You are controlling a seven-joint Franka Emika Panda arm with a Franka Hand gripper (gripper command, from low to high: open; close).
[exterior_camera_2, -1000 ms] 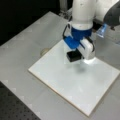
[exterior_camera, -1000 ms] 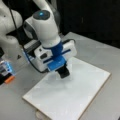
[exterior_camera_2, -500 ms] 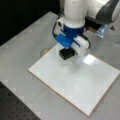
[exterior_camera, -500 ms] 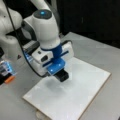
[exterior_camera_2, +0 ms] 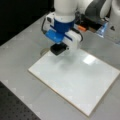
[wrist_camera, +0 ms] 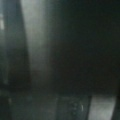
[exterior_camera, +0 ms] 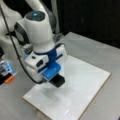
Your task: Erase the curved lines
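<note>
In both front views, the white robot arm's blue-trimmed gripper [exterior_camera: 58, 79] [exterior_camera_2: 59, 49] hangs over a white rectangular board with a thin brown edge [exterior_camera: 85, 82] [exterior_camera_2: 82, 80], carrying a small black block-shaped eraser [exterior_camera: 58, 81] [exterior_camera_2: 58, 49] at its tip. The block sits low over the board's corner at a front view's upper left [exterior_camera_2: 50, 56]. The gripper is clamped on the block, and no curve lines can be made out on the board.

In both front views the arm reaches down, tool [exterior_camera: 58, 80] [exterior_camera_2: 59, 49] pointing downward.
</note>
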